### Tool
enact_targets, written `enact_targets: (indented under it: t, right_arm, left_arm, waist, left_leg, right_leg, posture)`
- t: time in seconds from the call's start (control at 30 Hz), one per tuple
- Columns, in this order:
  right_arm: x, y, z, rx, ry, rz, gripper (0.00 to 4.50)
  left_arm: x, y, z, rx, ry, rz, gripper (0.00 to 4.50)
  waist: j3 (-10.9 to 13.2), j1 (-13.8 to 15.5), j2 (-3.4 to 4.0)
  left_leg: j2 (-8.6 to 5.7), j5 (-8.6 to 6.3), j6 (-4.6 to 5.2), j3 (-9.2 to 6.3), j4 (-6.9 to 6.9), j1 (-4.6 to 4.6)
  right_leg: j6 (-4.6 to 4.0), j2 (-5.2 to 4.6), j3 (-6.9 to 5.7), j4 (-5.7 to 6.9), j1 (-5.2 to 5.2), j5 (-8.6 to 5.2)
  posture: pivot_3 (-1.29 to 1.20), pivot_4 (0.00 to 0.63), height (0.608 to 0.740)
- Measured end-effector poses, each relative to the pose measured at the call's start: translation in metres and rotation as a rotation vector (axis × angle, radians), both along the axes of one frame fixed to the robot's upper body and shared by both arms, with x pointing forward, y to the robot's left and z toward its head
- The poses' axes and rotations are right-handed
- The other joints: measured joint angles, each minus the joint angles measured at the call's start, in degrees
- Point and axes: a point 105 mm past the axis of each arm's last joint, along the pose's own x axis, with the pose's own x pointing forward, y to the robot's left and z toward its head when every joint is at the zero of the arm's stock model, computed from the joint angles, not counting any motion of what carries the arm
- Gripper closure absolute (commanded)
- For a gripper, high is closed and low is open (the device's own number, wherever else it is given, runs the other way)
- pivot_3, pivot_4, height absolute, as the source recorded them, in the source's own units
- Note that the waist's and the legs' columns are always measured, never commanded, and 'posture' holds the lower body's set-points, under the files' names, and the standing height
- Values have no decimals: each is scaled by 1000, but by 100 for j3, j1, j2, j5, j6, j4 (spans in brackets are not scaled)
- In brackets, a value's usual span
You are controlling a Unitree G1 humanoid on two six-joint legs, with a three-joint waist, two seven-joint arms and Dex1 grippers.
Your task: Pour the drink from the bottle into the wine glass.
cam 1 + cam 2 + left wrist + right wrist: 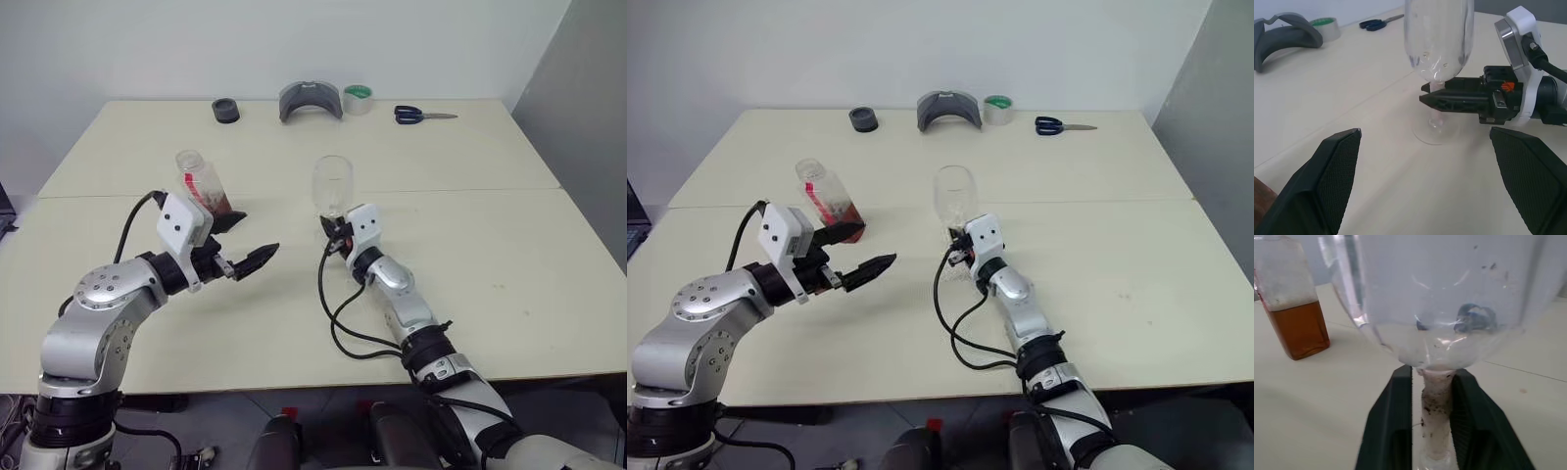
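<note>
The wine glass stands upright and empty near the middle of the table. My right gripper reaches in level at its stem, one finger on each side. A thin gap shows on one side of the stem, so the gripper is slightly open. The bottle stands to the left with no cap on its neck, and the reddish-brown drink fills its lower part. My left gripper hovers wide open just in front of the bottle, pointing towards the glass, with nothing between its fingers.
Along the table's far edge lie a black round piece, a grey curved holder, a roll of tape with a green core and blue-handled scissors. A seam runs across the table behind the glass.
</note>
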Motion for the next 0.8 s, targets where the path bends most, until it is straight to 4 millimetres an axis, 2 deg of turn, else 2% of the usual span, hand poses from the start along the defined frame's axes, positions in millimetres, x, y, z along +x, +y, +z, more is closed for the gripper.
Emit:
enact_targets:
  t: [0.13, 0.23, 0.37, 0.53, 0.67, 0.8]
  right_arm:
    - [0, -1, -8, -9, 36, -4, 903]
    - [0, -1, -9, -11, 42, -3, 31]
    - [0, -7, -13, -25, 56, -12, 31]
    - [-6, -36, -24, -74, 72, -48, 31]
    - [-24, -75, -36, -155, 103, -73, 31]
    - [-50, -93, -33, -209, 108, -20, 31]
  left_arm:
    - [2, -1, 3, -5, -15, -4, 0]
    - [3, -3, 6, -7, -29, -12, 0]
    - [4, -8, 3, -13, -33, -27, 0]
    - [7, -10, -6, -33, -34, -23, 0]
    - [6, -7, -32, -31, -7, 15, 0]
    - [10, 3, -51, -34, 10, 91, 0]
  waist:
    - [1, 6, 1]
    - [1, 11, 1]
    - [1, 18, 1]
    - [2, 67, 3]
    - [2, 118, 3]
    - [2, 140, 4]
  left_leg:
    - [-2, 0, 0, 0, 0, -3]
    - [-2, 0, 0, 3, 0, -3]
    - [-3, 0, 0, 1, 0, -6]
    - [-5, 0, 0, 3, 0, -8]
    - [-5, -1, 1, 3, -1, -10]
    - [0, -1, 1, -1, 2, -9]
  right_leg:
    - [0, 0, 0, -2, -1, 0]
    - [0, -1, 2, -3, -2, 0]
    - [0, -3, 1, -5, -2, 0]
    - [0, -6, 2, -7, -2, 0]
    - [0, -10, 2, -11, -2, 0]
    - [2, -10, -1, -10, 0, -1]
  posture:
    - [0, 150, 740]
    - [0, 150, 740]
    - [0, 150, 740]
    - [0, 150, 740]
    - [0, 150, 740]
    - [0, 150, 740]
